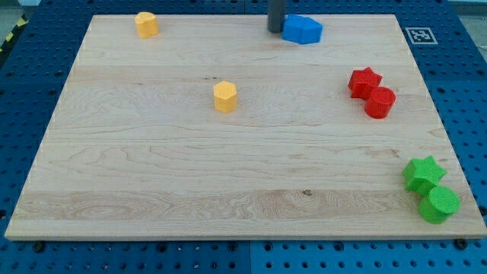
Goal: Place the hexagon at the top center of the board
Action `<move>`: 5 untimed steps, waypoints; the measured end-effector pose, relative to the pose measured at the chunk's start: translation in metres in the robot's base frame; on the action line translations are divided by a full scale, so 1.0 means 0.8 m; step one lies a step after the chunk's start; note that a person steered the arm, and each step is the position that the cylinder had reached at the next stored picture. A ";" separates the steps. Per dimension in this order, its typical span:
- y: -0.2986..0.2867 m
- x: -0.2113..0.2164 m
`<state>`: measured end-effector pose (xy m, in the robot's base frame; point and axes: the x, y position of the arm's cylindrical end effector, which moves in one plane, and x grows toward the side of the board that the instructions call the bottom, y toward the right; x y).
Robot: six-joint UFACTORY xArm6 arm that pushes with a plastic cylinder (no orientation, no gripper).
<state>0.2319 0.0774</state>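
A yellow hexagon block (pixel 225 97) sits left of the board's middle. A second yellow block (pixel 147 24), rounded in shape, sits near the view's top left. My rod comes down at the view's top centre, and my tip (pixel 275 30) touches the board just left of a blue block (pixel 303 30). The tip is well above and to the right of the yellow hexagon, apart from it.
A red star (pixel 364 81) and a red cylinder (pixel 380 103) touch at the right. A green star (pixel 423 173) and a green cylinder (pixel 439 204) touch at the bottom right. The wooden board (pixel 152 175) lies on a blue pegboard; a marker tag (pixel 420 35) lies at the top right.
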 end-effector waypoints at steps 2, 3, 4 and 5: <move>0.057 0.002; 0.040 0.025; 0.031 0.094; 0.035 0.195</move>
<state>0.3881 0.1050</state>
